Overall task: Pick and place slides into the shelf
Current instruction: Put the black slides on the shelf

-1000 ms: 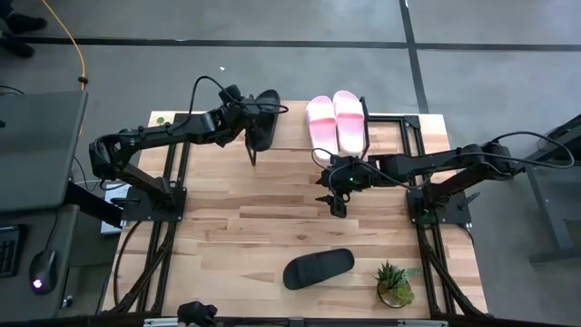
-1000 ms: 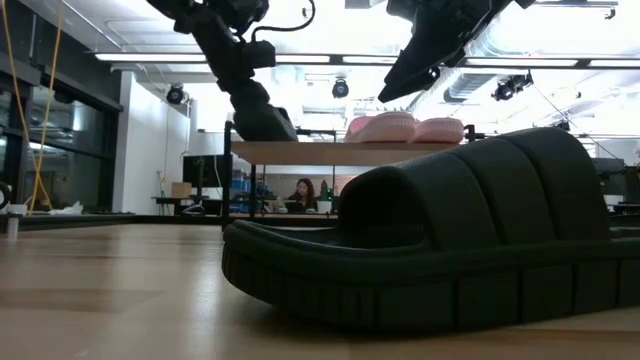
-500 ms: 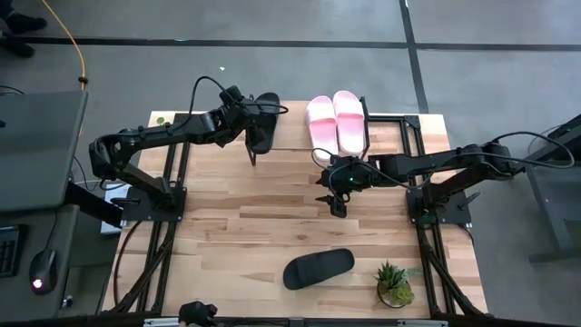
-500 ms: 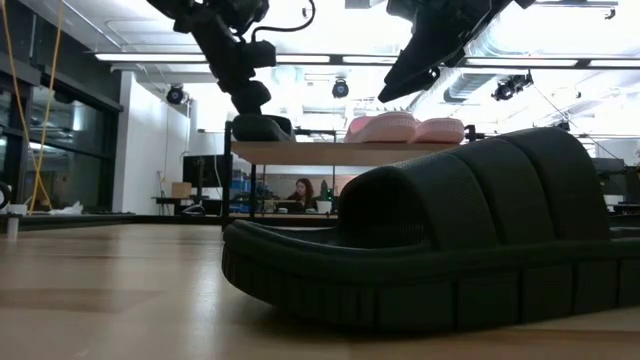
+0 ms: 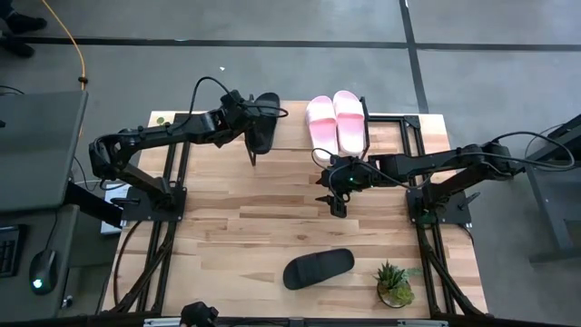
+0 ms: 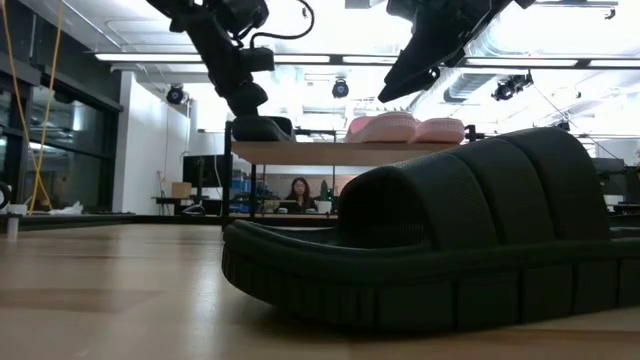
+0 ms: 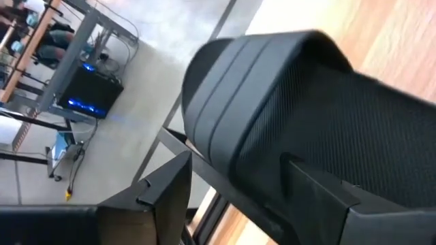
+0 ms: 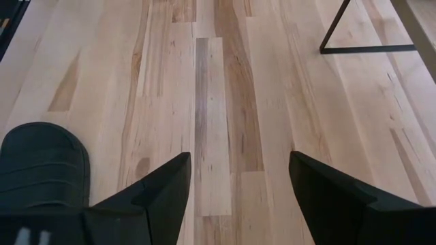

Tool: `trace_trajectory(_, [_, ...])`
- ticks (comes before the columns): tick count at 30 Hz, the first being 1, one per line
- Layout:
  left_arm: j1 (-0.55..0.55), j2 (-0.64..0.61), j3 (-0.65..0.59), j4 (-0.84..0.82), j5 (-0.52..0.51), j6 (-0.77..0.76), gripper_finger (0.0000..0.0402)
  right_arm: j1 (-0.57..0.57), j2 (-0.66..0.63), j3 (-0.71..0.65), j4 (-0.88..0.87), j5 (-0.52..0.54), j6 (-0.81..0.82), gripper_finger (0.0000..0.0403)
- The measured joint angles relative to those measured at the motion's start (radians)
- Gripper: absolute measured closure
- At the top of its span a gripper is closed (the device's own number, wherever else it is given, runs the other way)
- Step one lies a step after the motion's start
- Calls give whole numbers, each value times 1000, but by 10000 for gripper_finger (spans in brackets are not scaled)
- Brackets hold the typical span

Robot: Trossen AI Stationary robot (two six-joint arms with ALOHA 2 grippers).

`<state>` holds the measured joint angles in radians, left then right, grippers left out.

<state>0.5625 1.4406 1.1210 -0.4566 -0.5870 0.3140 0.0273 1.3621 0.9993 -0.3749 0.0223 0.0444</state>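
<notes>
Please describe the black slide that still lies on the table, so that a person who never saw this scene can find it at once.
Look at the big wooden table and go to its near edge, away from the shelf. There the black slide lies flat, alone, beside a small potted plant. The other black slide sits at the shelf by the left gripper, and the pink slides rest on the shelf.

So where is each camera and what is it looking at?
High view: above, looking straight down at the table; both arms show, left hand at the shelf, right hand open.
Low view: at tabletop height, facing the loose black slide and the room; arms hang from above.
Left wrist view: on the left arm, against a black slide; its fingers show.
Right wrist view: on the right arm, facing bare boards; open fingers show.
High and low views share the pink slides on the shelf.
</notes>
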Motion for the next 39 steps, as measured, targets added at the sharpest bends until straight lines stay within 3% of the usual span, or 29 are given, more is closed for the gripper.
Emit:
trace_trajectory(14, [-94, 0, 0, 10, 6, -8, 197, 0, 0, 0, 0, 0, 1, 163])
trace_trajectory(22, [-143, 0, 0, 22, -42, -10, 197, 0, 0, 0, 0, 0, 0, 163])
trace_trajectory(39, [-353, -17, 1, -16, -58, -141, 197, 0, 0, 0, -1, 0, 45, 163])
